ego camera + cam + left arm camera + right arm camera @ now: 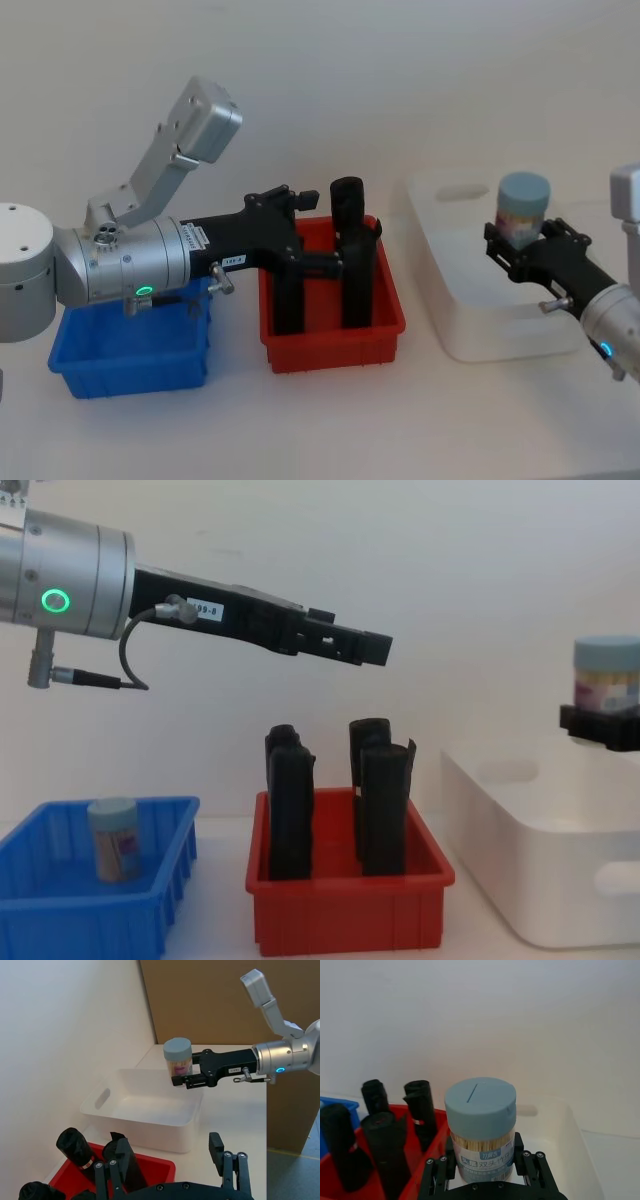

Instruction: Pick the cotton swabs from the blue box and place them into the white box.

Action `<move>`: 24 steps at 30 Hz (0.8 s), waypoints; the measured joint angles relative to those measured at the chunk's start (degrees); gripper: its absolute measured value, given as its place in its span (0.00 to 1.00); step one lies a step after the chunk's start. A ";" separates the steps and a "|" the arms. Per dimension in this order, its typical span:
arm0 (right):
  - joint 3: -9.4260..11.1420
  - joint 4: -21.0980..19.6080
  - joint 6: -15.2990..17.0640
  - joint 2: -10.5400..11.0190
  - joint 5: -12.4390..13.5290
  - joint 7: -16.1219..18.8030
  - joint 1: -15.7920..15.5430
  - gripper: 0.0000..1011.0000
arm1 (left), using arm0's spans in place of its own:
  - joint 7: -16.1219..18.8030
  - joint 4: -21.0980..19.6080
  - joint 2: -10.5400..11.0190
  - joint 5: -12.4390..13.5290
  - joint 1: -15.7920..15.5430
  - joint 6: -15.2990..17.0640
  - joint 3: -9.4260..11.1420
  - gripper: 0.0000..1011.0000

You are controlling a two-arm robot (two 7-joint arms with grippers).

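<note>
- While my right arm reaches in from the near right, the right gripper (522,243) is clamped on a cotton swab jar (524,205) above the white box (440,300).
- My left gripper (372,648) hangs over the red bin (350,915), fingers apart.
- The held jar stands upright, lid up; I see a second jar (113,838) upright in the blue box (40,910) at the left.
- White table (300,430), pale wall (450,560) behind.

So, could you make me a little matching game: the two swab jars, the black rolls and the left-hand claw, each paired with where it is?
1 right-hand cotton swab jar
2 left-hand cotton swab jar
3 black rolls
4 left gripper

A upright in the red bin
B in the right gripper, above the white box
C open, above the red bin
D upright in the blue box

Pairs: 1-B, 2-D, 3-A, 4-C
</note>
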 joint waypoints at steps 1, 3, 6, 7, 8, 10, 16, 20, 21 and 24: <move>0.19 1.05 0.41 -0.01 0.00 -0.53 0.57 0.63 | 0.00 0.00 0.00 0.00 0.00 0.00 0.00 0.99; 0.36 2.51 0.87 -0.08 0.00 -0.97 1.37 0.63 | 0.00 0.00 0.00 0.00 0.00 0.00 0.00 0.99; 0.51 5.27 1.53 -0.37 -0.21 -1.36 2.92 0.63 | 0.00 0.00 0.00 0.00 0.00 0.00 0.00 0.99; 0.53 6.35 1.68 -0.50 -0.29 -1.38 3.50 0.63 | 0.00 0.00 0.00 0.00 0.00 0.00 0.00 0.99; 0.55 7.90 1.93 -0.70 -0.53 -1.38 4.40 0.63 | 0.00 0.00 0.00 0.00 0.00 0.00 0.00 0.99; 0.55 9.80 2.10 -0.95 -0.77 -1.31 5.43 0.63 | 0.00 0.00 0.00 0.00 0.00 0.00 0.00 0.99; 0.21 16.25 2.25 -1.99 -1.81 0.06 9.06 0.63 | 0.00 0.00 0.00 0.00 0.00 0.00 0.00 0.99; -0.12 19.54 2.05 -2.58 -2.30 1.01 10.98 0.67 | 0.00 0.00 0.00 0.00 0.00 0.00 0.00 0.99; -0.19 20.13 1.96 -2.68 -2.42 1.25 11.31 0.69 | 0.00 0.00 0.00 0.00 0.00 0.00 0.00 0.99; -0.46 22.48 1.47 -3.13 -2.79 2.23 12.69 0.77 | 0.00 0.00 0.00 0.00 0.00 0.00 0.00 0.99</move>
